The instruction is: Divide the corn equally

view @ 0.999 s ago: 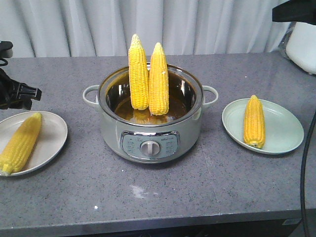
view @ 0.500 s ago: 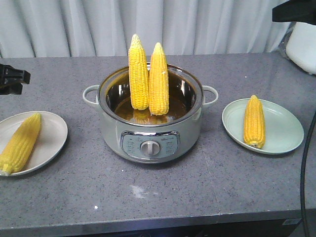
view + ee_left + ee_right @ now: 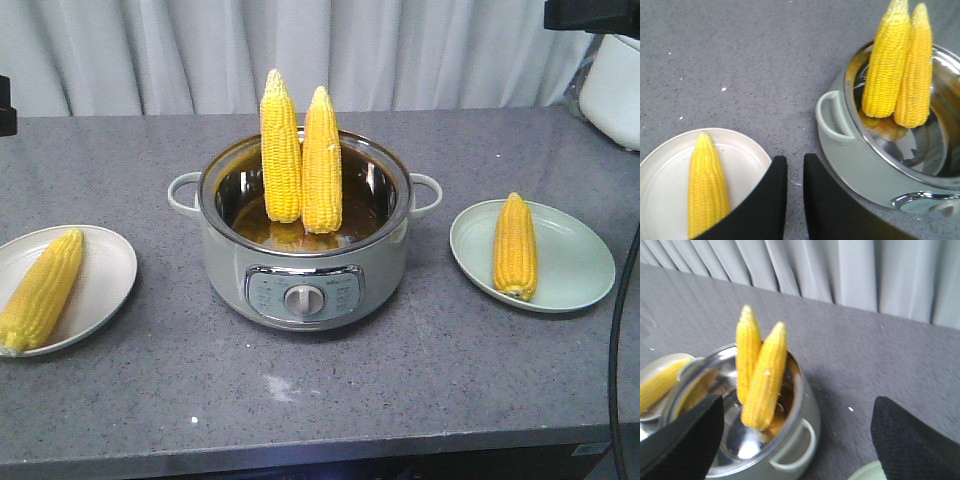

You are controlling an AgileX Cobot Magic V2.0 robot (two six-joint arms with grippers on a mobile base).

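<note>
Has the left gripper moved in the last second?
Yes. The left gripper rose and drew left, away from the white plate, nearly out of the front view.

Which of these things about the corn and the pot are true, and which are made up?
1. Two corn cobs stand upright in the electric pot. True.
2. The electric pot has a lid on. False: it is open.
3. The white plate has nothing on it. False: one cob lies on it.
4. The pale green plate holds one cob. True.
5. The right gripper grips a cob. False: its jaws stand wide apart, empty.
</note>
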